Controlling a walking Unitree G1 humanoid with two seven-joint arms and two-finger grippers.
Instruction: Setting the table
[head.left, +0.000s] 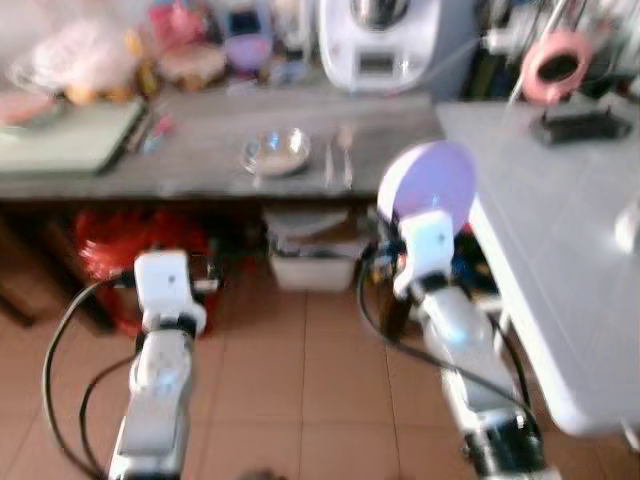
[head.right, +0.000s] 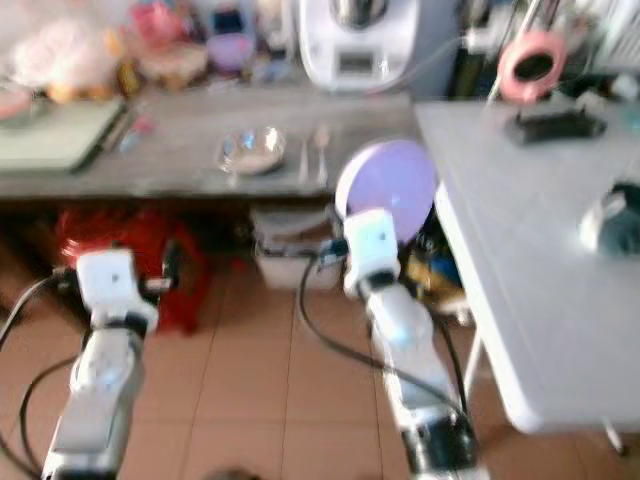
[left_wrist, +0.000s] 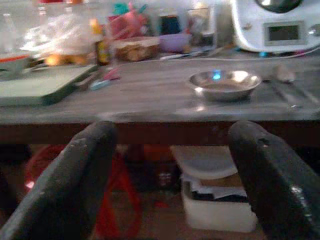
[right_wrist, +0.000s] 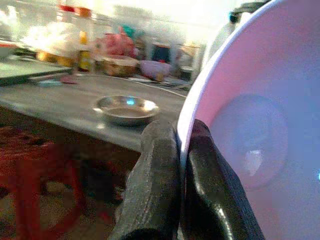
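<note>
Right wrist view: the right gripper is clenched on the rim of a lilac plate, one finger on each face of it. In the head views the plate stands on edge above the right wrist, just off the far left corner of the white table, which runs along the robot's right. The left gripper is released, fingers spread wide and holding nothing, high over the tiled floor in front of the counter.

Next out, under the counter, a red stool stands on the left and a white bin sits near the middle, just left of the plate.

On the grey counter, a steel bowl lies near the front edge with cutlery just beside it on its right; whether this is one spoon or more cannot be told through the blur. A green tray lies at the left end.

Farthest back, a white kitchen machine stands against the wall, with jars, bags and a purple bowl crowded to its left. On the table's far end sit a dark flat object and a pink ring.
</note>
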